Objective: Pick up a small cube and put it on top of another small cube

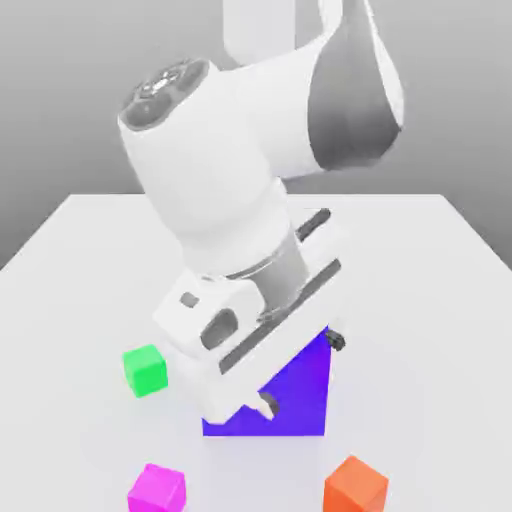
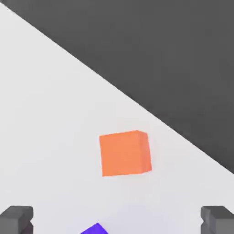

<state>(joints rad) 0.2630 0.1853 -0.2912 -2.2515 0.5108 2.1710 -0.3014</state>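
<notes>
The small magenta-pink cube [image 1: 157, 489] sits on the white table [image 1: 90, 260], at the near edge on the exterior view's left, and nothing touches it. The bright green cube [image 1: 145, 370] stands a little further back on the same side, apart from it. Between them and the orange cube [image 1: 356, 485], which is on the exterior view's right, there is the big blue-violet block [image 1: 295, 395].

The gripper [image 2: 117, 219] hangs above this block. Its two fingertips [image 2: 17, 219] are spread as wide as they go, and they hold nothing. In the hand view the orange cube lies on the table ahead of the fingers, with a corner of the blue-violet block just between them.

To my judgement the task is at its first step: the arm only approaches, and no cube is picked. The hand looks toward the wrong cube, so the next move calls for carrying the gripper across to the magenta one, lowering with one finger on each side, then closing.
</notes>
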